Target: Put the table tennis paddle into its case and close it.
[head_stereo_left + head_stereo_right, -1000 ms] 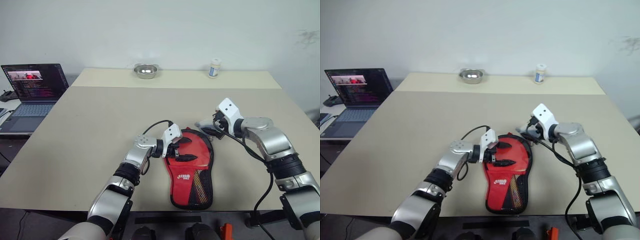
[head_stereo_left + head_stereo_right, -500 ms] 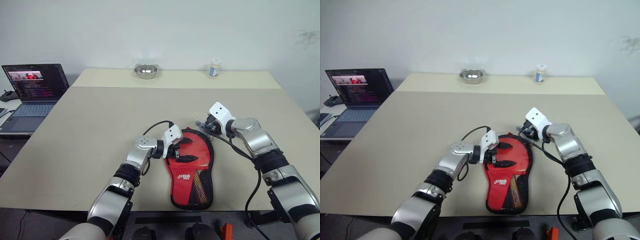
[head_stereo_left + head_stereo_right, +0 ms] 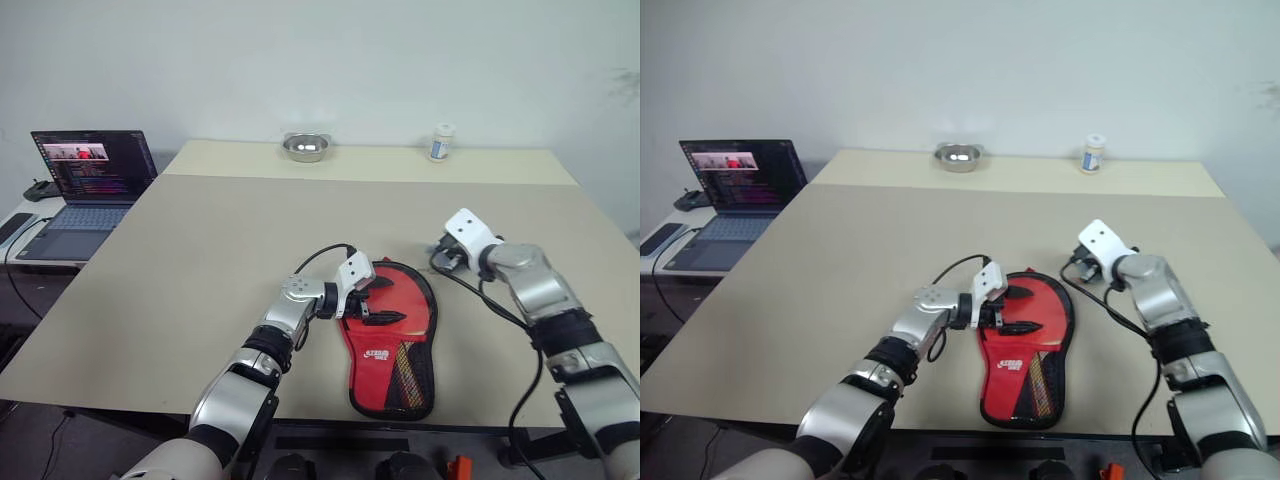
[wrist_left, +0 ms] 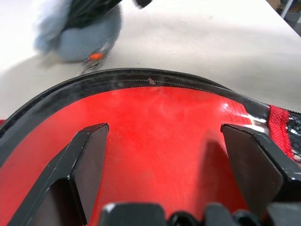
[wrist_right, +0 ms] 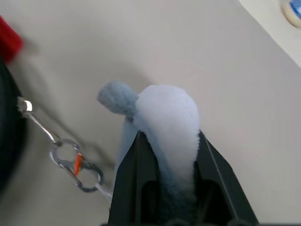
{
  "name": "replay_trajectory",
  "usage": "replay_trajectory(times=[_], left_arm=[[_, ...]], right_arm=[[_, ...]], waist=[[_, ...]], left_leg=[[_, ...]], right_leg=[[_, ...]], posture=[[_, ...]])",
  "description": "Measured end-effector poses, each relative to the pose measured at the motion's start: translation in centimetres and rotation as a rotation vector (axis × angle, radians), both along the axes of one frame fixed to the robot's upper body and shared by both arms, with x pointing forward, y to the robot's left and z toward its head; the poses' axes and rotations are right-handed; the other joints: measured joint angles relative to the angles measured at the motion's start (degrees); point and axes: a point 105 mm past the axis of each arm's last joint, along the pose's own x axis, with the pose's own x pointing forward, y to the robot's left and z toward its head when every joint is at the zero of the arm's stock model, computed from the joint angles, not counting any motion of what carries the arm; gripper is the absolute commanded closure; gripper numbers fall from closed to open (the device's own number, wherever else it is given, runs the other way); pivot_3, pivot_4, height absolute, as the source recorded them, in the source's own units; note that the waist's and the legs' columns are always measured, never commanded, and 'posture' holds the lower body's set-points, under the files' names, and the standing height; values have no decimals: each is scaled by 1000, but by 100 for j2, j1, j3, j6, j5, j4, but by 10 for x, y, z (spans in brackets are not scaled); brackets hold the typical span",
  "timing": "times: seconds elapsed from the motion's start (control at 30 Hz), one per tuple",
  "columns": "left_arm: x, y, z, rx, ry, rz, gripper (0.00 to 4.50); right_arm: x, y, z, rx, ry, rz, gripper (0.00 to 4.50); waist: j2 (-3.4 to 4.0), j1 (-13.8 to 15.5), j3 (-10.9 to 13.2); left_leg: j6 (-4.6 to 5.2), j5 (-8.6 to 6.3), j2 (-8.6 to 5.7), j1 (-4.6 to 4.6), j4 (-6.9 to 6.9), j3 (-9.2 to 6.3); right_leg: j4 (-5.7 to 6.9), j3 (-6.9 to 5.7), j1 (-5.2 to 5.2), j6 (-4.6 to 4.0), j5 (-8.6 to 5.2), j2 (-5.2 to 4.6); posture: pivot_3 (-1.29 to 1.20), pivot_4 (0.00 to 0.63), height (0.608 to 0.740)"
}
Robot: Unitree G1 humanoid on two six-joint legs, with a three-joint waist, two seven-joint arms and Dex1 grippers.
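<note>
While the paddle-shaped red fabric case with black mesh panel [image 3: 392, 345] lies flat on the beige desk [image 3: 200, 260], table tennis paddle judged already inside, caught apparently mid-closing: left gripper [image 3: 383, 300] over its round end, jaws wide; right gripper [image 5: 169, 136], jaws pinching the fluffy pale-blue zipper charm [image 5: 164, 108].
</note>
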Motion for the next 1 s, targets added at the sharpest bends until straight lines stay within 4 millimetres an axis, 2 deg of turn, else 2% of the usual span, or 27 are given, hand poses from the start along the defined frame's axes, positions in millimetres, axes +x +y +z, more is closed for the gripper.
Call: replay_trajectory(times=[0.13, 0.27, 0.4, 0.47, 0.63, 0.8, 0.87, 1.0], left_arm=[[-2, -7, -3, -8, 17, -1, 336], [-2, -13, -4, 5, 14, -1, 336], [-2, -17, -7, 27, 14, -6, 336], [-2, -18, -8, 34, 16, -9, 336], [-4, -21, -9, 52, 3, -31, 336], [-5, -24, -11, 61, 5, -41, 336], [-7, -26, -11, 63, 5, -55, 336], [-12, -30, -14, 68, 4, -83, 336]], right_arm=[[-26, -27, -1, -5, 33, -44, 4188], [-64, -31, 6, 42, 95, -26, 4188], [-106, -15, 28, 114, 141, 41, 4204], [-123, -2, 30, 143, 180, 78, 4205], [-154, 8, 23, 172, 269, 95, 4205], [-176, 7, 19, 171, 337, 103, 4205], [-195, 8, 11, 180, 401, 124, 4206], [-238, 29, -6, 222, 531, 272, 4208]], waist=[[29, 83, -20], [59, 123, -40], [51, 129, -58], [40, 125, -64], [30, 125, -70], [35, 132, -75], [36, 164, -82], [43, 225, -131]], left_leg=[[12, -8, -9, -4, -3, -16], [23, -14, -19, -12, -5, -44], [33, -18, -43, -12, -1, -67], [35, -17, -54, -14, -2, -82], [48, -22, -72, -18, -5, -94], [60, -27, -73, -14, -7, -138], [76, -39, -77, -16, -10, -156], [90, -69, -91, -16, -9, -160]], right_leg=[[-22, -10, 13, 6, -2, -4], [-72, -32, 41, 25, 8, -6], [-89, -39, 53, 37, 13, -21], [-92, -47, 57, 39, 12, -30], [-102, -62, 68, 54, 3, -55], [-155, -130, 120, 58, 0, -76], [-174, -151, 139, 62, -11, -84], [-179, -151, 152, 88, -37, -87]], posture=[[0, 150, 740], [0, 150, 740], [0, 150, 740], [0, 150, 740], [0, 150, 740], [0, 150, 740], [0, 150, 740], [0, 150, 740]])
